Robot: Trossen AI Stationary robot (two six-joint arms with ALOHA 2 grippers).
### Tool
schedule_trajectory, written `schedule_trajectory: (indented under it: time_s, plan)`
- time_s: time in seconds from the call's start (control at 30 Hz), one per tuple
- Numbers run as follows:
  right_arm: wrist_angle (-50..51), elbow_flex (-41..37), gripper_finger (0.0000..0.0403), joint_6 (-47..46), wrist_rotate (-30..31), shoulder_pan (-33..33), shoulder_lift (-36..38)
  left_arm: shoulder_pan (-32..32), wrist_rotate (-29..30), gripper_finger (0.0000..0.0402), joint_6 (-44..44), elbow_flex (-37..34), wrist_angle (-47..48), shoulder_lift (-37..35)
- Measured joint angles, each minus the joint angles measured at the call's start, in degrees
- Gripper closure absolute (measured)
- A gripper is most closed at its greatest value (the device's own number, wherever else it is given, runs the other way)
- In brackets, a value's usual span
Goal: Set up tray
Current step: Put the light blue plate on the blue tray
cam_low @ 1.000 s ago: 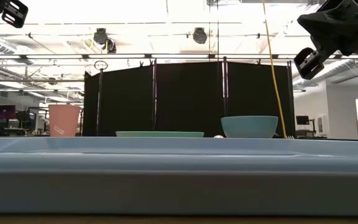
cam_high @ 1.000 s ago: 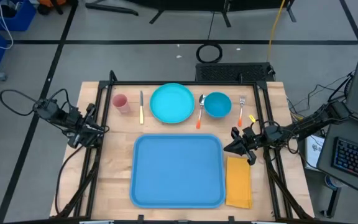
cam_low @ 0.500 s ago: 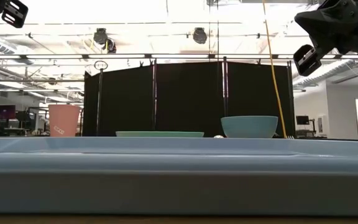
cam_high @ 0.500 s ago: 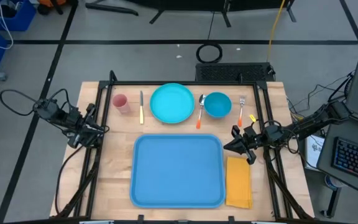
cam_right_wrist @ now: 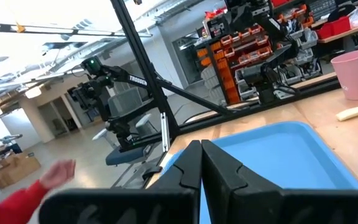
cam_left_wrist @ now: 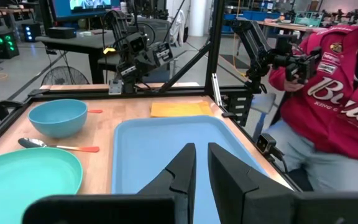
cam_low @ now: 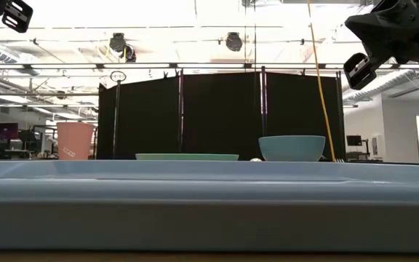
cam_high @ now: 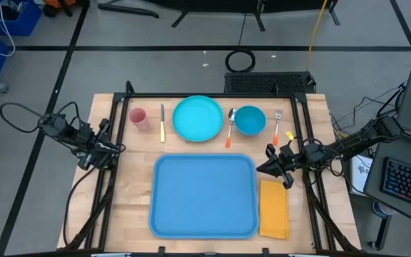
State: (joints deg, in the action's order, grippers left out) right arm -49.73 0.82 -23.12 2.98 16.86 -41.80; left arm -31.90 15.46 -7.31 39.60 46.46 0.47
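The light-blue tray (cam_high: 204, 196) lies flat on the near middle of the table and fills the foreground of the low view (cam_low: 209, 207). My left gripper (cam_high: 120, 148) hangs above the table's left edge, slightly open, its fingers (cam_left_wrist: 185, 171) pointing across the tray (cam_left_wrist: 160, 146). My right gripper (cam_high: 268, 163) hovers shut beside the tray's far right corner, above the napkin's far end, and shows high in the low view (cam_low: 358, 69). Its wrist view looks over the tray (cam_right_wrist: 272, 152). Neither gripper touches anything.
Along the far edge stand a pink cup (cam_high: 138, 118), yellow knife (cam_high: 163, 123), turquoise plate (cam_high: 198, 118), orange-handled spoon (cam_high: 230, 128), blue bowl (cam_high: 250, 120) and fork (cam_high: 278, 121). A yellow-orange napkin (cam_high: 274, 208) lies right of the tray. A person in red (cam_left_wrist: 344, 93) sits at the table's near side.
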Motion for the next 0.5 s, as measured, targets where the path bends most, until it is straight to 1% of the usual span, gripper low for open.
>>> schedule_trajectory:
  time_s: [0.2,0.37,0.43,0.5]
  plan:
    - [3.0,0.0,0.0403,2.5,0.1,0.0,0.0,0.0,0.0,0.0355,0.0,0.0,0.0,0.0]
    - [3.5,0.0,0.0403,8.1,0.3,0.0,0.0,0.0,0.0,0.0355,0.0,0.0,0.0,0.0]
    - [2.8,0.0,0.0403,10.4,2.3,0.0,0.0,0.0,0.0,0.0355,0.0,0.0,0.0,0.0]
    - [2.6,0.0,0.0403,12.3,6.6,0.0,0.0,0.0,0.0,0.0355,0.0,0.0,0.0,0.0]
